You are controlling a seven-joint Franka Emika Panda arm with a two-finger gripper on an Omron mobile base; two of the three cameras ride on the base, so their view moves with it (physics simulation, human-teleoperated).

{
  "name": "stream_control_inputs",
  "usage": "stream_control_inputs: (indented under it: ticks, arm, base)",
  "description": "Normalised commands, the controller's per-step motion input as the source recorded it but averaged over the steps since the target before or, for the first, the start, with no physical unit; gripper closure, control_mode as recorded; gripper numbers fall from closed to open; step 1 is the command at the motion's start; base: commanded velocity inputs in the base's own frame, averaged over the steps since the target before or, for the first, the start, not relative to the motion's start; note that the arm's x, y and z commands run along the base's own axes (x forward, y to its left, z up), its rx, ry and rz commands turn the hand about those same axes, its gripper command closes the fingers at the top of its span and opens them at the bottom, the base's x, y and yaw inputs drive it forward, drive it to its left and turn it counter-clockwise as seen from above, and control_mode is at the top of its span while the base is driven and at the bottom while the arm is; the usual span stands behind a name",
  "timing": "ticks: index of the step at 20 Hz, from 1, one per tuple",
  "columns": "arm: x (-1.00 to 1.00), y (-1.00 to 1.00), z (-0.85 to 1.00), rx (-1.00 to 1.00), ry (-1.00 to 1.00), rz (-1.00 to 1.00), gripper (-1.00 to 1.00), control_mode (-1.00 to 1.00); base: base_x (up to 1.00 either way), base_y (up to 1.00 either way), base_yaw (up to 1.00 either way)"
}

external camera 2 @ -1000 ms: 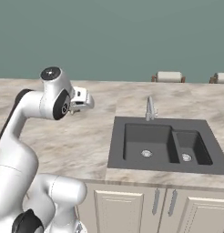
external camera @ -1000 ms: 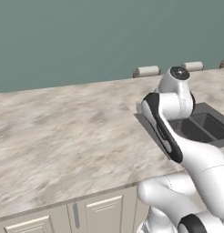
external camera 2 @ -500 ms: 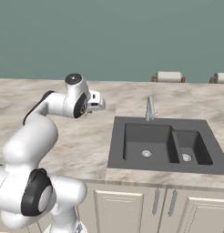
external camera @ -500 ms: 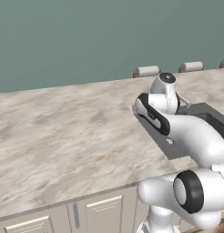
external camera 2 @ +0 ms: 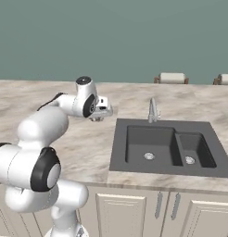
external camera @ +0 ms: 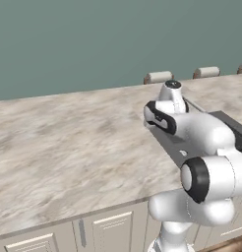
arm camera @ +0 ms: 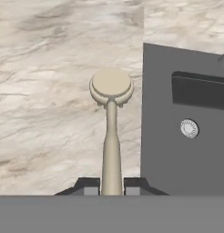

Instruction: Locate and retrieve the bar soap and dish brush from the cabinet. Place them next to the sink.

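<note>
Hand view: jaws closed on the dish brush (arm camera: 111, 136) by its thin handle, disc head outward, hanging over the counter (arm camera: 50, 91) just beside the sink (arm camera: 177, 150) edge. Judged light, rigid; a handle grip suits it, though it may pivot.

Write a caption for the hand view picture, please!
Jaws shut on the dish brush, carried over the marbled counter beside the dark sink.

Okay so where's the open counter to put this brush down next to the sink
The gripper holds the dish brush over bare marbled counter bordering the sink on its left; that patch is free. Tighter spots: the strip behind the basin by the faucet, and the narrow front edge above the lower cabinets.
</note>
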Motion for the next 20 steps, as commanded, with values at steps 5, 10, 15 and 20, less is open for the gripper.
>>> stream_control_inputs:
  ticks: [5,10,15,20]
  arm:
    - [0.0,-0.03,-0.53,0.0,0.09,-0.02,1.0,-1.0]
    - [0.06,-0.06,-0.51,0.0,0.0,-0.05,1.0,-1.0]
    - [0.1,-0.02,-0.41,0.0,-0.06,-0.04,1.0,-1.0]
    - [0.09,0.0,-0.39,0.0,-0.11,-0.03,1.0,-1.0]
  base:
    - [0.0,0.0,0.0]
    - [0.0,0.0,0.0]
    - [0.0,0.0,0.0]
    - [0.0,0.0,0.0]
